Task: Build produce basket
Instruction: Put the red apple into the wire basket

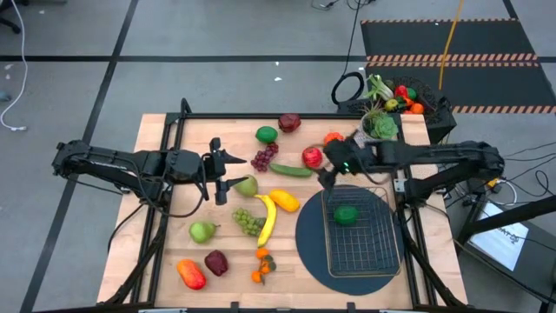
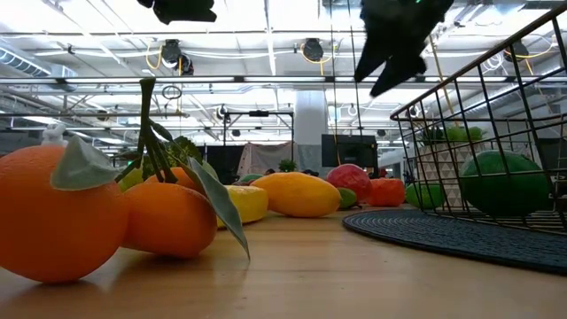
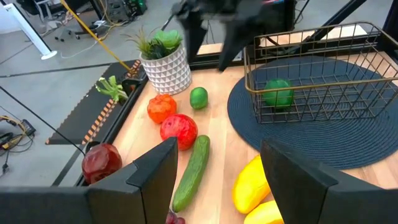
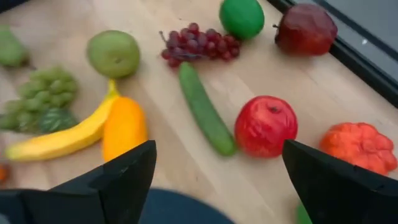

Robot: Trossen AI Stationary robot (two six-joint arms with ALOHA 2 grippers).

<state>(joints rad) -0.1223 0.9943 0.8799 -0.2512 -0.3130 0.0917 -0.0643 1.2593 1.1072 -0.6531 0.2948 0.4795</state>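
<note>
The wire basket stands on a dark round mat at the table's near right, with one green fruit inside. Produce lies loose on the wood: a red apple, a cucumber, purple grapes, a banana, a pear, green grapes and oranges. My right gripper hangs open above the basket's far left corner, near the red apple. My left gripper is open in the air left of the pear, holding nothing.
A potted plant in a white pot stands at the far right corner of the table. Behind it sits a black bin with more produce. A lime and a dark red apple lie near the far edge.
</note>
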